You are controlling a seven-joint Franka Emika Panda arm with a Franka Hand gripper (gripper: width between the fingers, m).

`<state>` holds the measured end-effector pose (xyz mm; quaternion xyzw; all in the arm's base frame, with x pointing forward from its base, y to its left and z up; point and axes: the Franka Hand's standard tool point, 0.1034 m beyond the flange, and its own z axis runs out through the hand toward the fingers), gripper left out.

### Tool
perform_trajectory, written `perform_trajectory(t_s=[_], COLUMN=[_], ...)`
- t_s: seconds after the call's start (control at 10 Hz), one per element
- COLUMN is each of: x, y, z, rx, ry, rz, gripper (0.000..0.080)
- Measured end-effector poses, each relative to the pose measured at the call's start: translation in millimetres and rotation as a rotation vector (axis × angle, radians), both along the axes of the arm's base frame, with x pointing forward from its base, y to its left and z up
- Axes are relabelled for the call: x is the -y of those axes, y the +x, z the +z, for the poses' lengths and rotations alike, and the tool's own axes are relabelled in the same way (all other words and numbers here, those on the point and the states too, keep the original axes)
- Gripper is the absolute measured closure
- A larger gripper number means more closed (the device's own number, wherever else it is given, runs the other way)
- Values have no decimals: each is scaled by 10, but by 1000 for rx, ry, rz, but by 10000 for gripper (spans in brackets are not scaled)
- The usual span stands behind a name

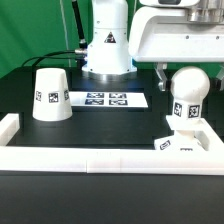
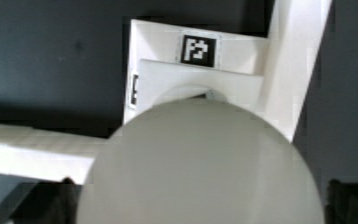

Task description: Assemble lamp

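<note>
The round white bulb (image 1: 187, 90) stands upright on its stem on the flat square base (image 1: 196, 144), at the exterior view's right by the front rail. My gripper (image 1: 187, 75) hangs over it, jaws open, with one dark finger (image 1: 160, 72) on each side of the bulb and a thin gap showing. In the wrist view the bulb (image 2: 202, 160) fills the middle, with the base (image 2: 194, 75) and its tag beyond it, and my gripper (image 2: 190, 208) straddles it. The tapered shade (image 1: 50, 95) stands mouth down at the exterior view's left, apart from the gripper.
The marker board (image 1: 108, 99) lies flat on the black table between the shade and the bulb. The low white border rail (image 1: 90, 160) runs along the front and turns up at both ends; it also shows in the wrist view (image 2: 300, 70). The robot's white pedestal (image 1: 106, 45) stands behind.
</note>
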<state>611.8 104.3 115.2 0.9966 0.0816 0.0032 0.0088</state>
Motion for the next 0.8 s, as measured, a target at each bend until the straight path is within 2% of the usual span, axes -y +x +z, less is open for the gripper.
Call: perform_trajectory(t_s=[0.4,0.8], x=[-19,27], y=[-4,4], z=[-1,-1], rx=[-5,-10], ry=[-2,-8], rz=[292,529], gripper=[101,101])
